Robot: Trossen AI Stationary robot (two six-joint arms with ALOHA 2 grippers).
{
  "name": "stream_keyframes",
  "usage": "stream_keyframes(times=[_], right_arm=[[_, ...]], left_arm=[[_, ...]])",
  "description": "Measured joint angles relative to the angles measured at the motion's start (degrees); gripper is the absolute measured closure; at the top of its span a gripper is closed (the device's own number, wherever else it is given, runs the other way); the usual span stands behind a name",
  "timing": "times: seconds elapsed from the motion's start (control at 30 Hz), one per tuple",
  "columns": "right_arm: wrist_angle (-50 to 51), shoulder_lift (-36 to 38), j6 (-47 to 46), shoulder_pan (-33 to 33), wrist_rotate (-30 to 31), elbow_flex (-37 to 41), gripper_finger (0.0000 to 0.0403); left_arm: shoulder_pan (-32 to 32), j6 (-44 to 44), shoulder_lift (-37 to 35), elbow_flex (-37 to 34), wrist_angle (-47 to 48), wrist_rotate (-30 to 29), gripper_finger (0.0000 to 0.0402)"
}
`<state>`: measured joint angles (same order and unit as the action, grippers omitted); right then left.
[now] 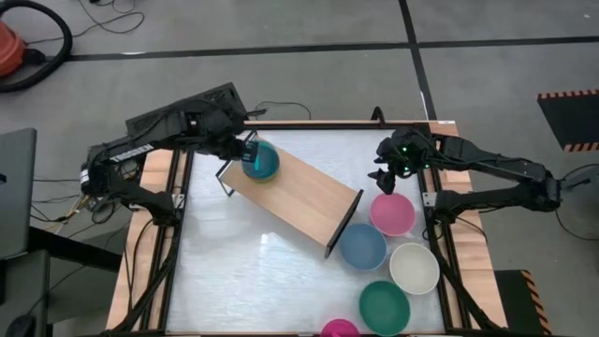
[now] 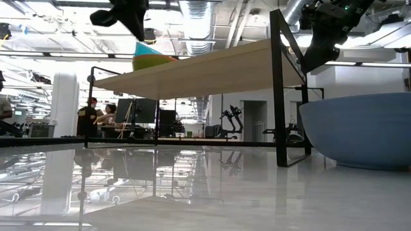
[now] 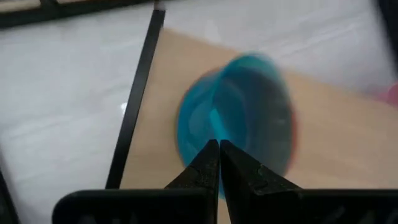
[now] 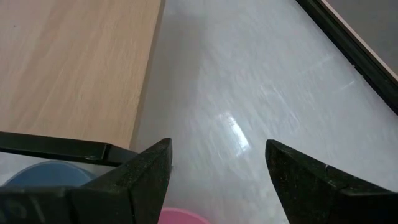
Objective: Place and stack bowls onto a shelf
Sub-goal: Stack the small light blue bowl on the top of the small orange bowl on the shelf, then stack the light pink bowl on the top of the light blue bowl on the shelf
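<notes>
1. while the left gripper (image 1: 245, 150) holds the teal bowl (image 1: 261, 161) tilted by its rim at the far-left end of the shelf (image 1: 298, 192), the step in hand looks like the left arm setting it into the stack.
2. the teal bowl is still held over the shelf board, apparently going into a lime green one that shows under it in the low view; lower it level into that stack and open the left gripper before lifting straight up so it doesn't nudge the rim.
3. the right gripper (image 1: 386, 171) hangs with its fingers spread wide and empty, above the surface near its far-right part, just beyond the pink bowl (image 1: 391, 213).
4. next, bring it down over the pink bowl's near rim, one finger inside and one outside, and close only once the rim is well between them.
5. the grey-blue bowl (image 1: 361, 246) lies just beside the shelf's near-right end leg, and the cream-white bowl (image 1: 414, 267) and dark green bowl (image 1: 384, 305) crowd the near-right corner, so lift clear before swinging over.
6. set it on bare board beside the stack, away from the edge.
</notes>
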<state>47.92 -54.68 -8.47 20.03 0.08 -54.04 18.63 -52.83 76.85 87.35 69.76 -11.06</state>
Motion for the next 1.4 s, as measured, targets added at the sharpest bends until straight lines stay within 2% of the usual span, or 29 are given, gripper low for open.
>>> stream_keyframes(times=[0.23, 0.47, 0.63, 0.8, 0.9, 1.07, 1.3, 1.4], right_arm=[[0.04, 0.00, 1.12, 0.00, 0.00, 0.00, 0.0117], [0.02, 0.00, 1.98, -0.32, -0.97, 0.00, 0.0117], [0.04, 0.04, 3.87, -3.95, -11.89, 0.00, 0.0117], [1.15, 0.04, 2.66, -10.32, -16.63, 0.00, 0.0117], [1.09, 0.04, 0.74, -15.68, -20.38, 0.00, 0.0117], [1.43, 0.04, -2.06, -24.62, -19.42, 0.00, 0.0117], [5.21, 0.07, -2.18, -31.65, -14.56, 0.00, 0.0117], [7.88, 0.07, -2.19, -32.90, -12.79, 0.02, 0.0117]], left_arm=[[0.00, -2.45, 0.10, -6.68, -3.66, 3.03, 0.0401], [-0.44, -3.90, -2.52, -2.16, -4.68, 2.77, 0.0401], [-8.19, -0.38, -5.25, 1.07, -17.80, 2.83, 0.0401], [-20.43, 1.43, -5.31, 1.09, -29.24, 1.73, 0.0401], [-28.41, 0.96, -3.14, 1.09, -33.38, -2.08, 0.0401], [-39.04, 0.52, 3.16, 1.09, -40.50, -7.51, 0.0401], [-45.30, -2.12, 16.56, 1.08, -58.22, -8.04, 0.0385], [-46.43, -0.64, 22.73, 1.08, -67.95, -4.41, 0.0359]])
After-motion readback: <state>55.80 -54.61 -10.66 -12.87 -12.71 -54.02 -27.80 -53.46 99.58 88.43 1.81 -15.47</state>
